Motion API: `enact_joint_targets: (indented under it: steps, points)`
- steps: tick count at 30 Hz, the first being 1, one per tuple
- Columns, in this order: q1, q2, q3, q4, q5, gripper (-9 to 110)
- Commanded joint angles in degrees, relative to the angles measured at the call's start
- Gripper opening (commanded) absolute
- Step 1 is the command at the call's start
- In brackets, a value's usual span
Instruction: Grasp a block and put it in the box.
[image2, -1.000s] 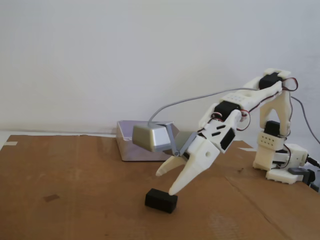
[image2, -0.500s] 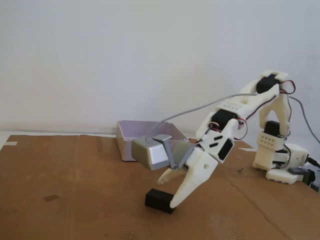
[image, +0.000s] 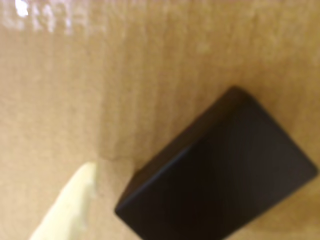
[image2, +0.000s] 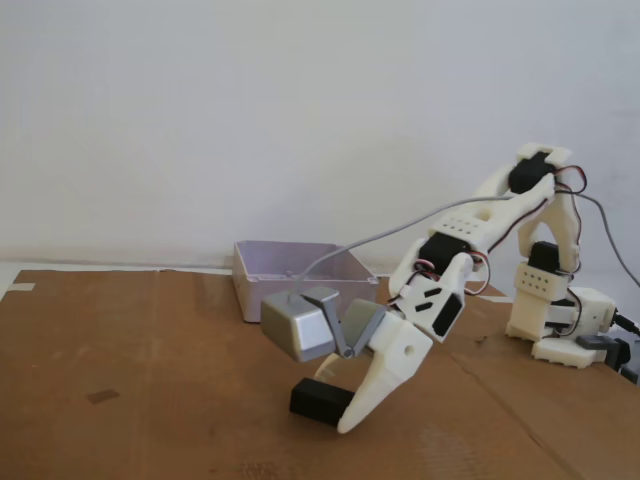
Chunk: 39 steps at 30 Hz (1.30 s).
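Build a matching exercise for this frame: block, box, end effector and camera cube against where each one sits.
Things:
1. block
2. box
3. end effector
4. camera cube

Places:
A. at the back of the cardboard, near the wall
B. mounted on the arm, above the block
C. flat on the cardboard, at the front
D. lowered around the block, jaws open

Pairs: 1-C, 2-A, 3-D, 4-B

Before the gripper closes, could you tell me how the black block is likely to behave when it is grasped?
The block looks stiff, with flat faces, so it should probably not roll. Lying low on the cardboard, it seems unlikely to tip. Its matte surface suggests a fair grip, though it may slide if nudged by the gripper.
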Motion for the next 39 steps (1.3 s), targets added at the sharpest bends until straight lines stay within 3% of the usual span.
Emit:
enact_joint_targets:
  steps: [1,24,31,39]
  points:
    - [0.7,1.7,-7.4,-3.0,-0.2,57]
    - [3.0,-0.3,-7.9,-2.9,-0.3,57]
    - [2.8,-0.3,-7.7,-2.5,-0.3,44]
    - [2.9,-0.3,-5.8,-2.5,-0.3,42]
